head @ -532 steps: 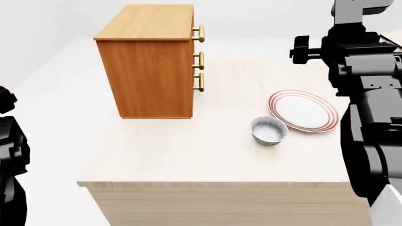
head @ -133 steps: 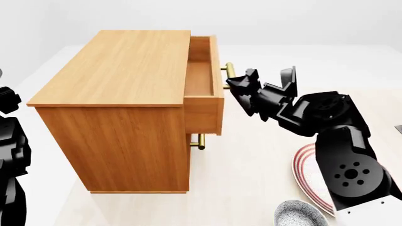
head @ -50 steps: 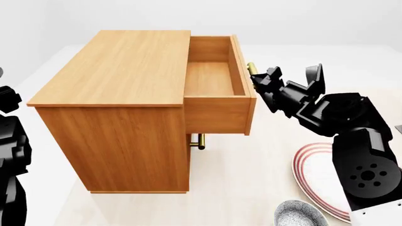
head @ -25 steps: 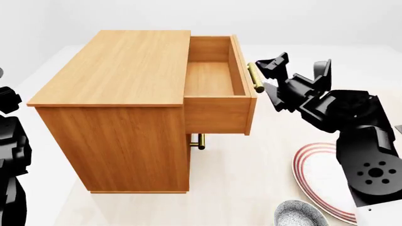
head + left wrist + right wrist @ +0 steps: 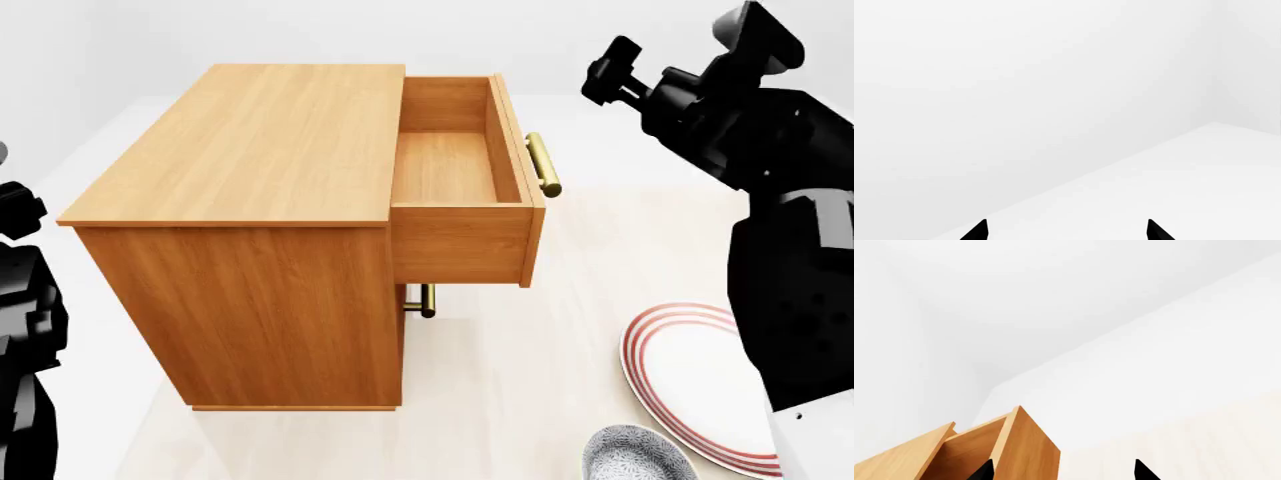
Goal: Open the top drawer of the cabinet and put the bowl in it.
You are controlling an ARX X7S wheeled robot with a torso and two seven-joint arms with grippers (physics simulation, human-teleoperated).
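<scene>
My right gripper (image 5: 1062,471) has let go, fingers spread, and lifted clear of the handle (image 5: 542,165); the top drawer (image 5: 454,170) stands open, so the bowl (image 5: 638,456) is next.

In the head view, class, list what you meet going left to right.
Black left arm → orange-brown wood-grain cabinet → open top drawer → its brass bar handle → black right arm.

The cabinet (image 5: 254,240) stands on the desk (image 5: 534,380); its top drawer (image 5: 461,190) juts right; the bowl (image 5: 638,458) sits right-front, beside the plate (image 5: 687,380).
</scene>
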